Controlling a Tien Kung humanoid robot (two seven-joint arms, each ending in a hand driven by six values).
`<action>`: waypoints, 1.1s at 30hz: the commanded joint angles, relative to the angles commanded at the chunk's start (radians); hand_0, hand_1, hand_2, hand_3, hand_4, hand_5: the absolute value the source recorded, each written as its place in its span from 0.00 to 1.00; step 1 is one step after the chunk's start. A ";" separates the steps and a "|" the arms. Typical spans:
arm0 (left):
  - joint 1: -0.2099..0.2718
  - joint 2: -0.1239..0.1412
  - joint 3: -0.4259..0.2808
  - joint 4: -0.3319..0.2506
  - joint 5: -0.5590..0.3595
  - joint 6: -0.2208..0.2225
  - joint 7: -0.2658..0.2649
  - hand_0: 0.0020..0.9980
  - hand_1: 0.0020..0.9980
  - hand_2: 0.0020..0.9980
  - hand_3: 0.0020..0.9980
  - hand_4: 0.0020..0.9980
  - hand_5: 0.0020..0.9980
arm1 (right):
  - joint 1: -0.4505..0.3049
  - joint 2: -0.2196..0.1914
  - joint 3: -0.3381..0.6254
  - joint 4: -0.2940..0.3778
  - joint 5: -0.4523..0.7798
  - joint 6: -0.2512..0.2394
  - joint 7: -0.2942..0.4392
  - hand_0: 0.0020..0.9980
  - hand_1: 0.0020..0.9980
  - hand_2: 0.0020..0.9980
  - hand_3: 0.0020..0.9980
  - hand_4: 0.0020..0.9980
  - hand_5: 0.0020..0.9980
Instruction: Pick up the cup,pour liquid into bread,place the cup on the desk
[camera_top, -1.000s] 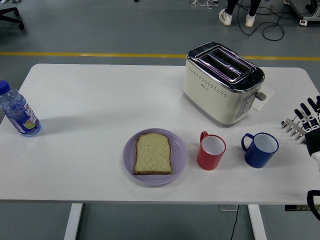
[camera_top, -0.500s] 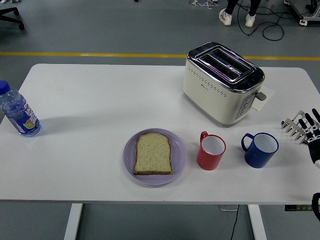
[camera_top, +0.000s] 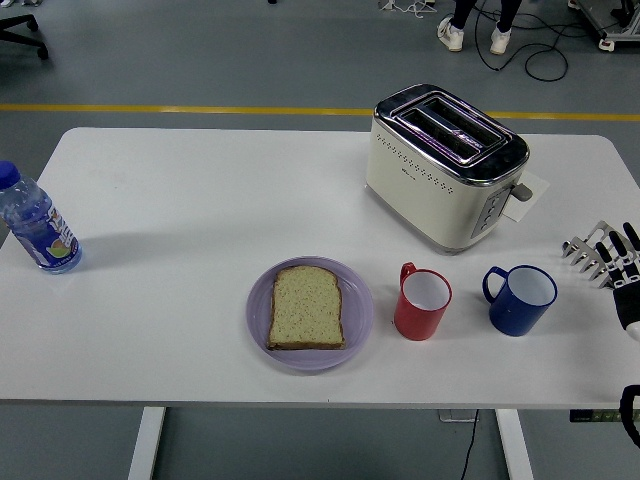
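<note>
A slice of bread (camera_top: 307, 307) lies on a purple plate (camera_top: 259, 318) near the table's front middle. A red cup (camera_top: 422, 303) stands upright right of the plate, handle to the upper left. A blue cup (camera_top: 522, 298) stands upright further right. My right hand (camera_top: 603, 256) is at the right edge of the table, right of the blue cup and apart from it, fingers spread and empty. The left arm is out of view.
A cream toaster (camera_top: 445, 165) stands behind the cups, with a white paper (camera_top: 528, 193) beside it. A water bottle (camera_top: 35, 225) stands at the table's left edge. A person's feet (camera_top: 472, 34) show on the floor at the far side.
My right hand has drifted slightly to the right and down, away from the blue cup. Nothing on the table has moved.
</note>
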 joint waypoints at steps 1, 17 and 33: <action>0.000 0.000 0.001 0.000 0.000 0.000 0.000 0.63 0.64 0.65 0.51 0.24 0.86 | 0.000 0.001 -0.001 -0.001 0.003 0.000 0.001 0.70 0.63 0.67 0.63 0.64 0.27; 0.001 -0.001 0.000 0.000 0.000 0.000 0.000 0.63 0.64 0.65 0.51 0.24 0.86 | -0.005 0.007 0.001 -0.011 0.127 0.003 0.015 0.69 0.62 0.67 0.63 0.64 0.28; 0.008 -0.003 0.027 0.001 -0.012 -0.001 0.000 0.63 0.64 0.65 0.50 0.24 0.86 | -0.011 0.001 -0.004 -0.023 0.137 -0.002 0.018 0.69 0.61 0.67 0.63 0.64 0.28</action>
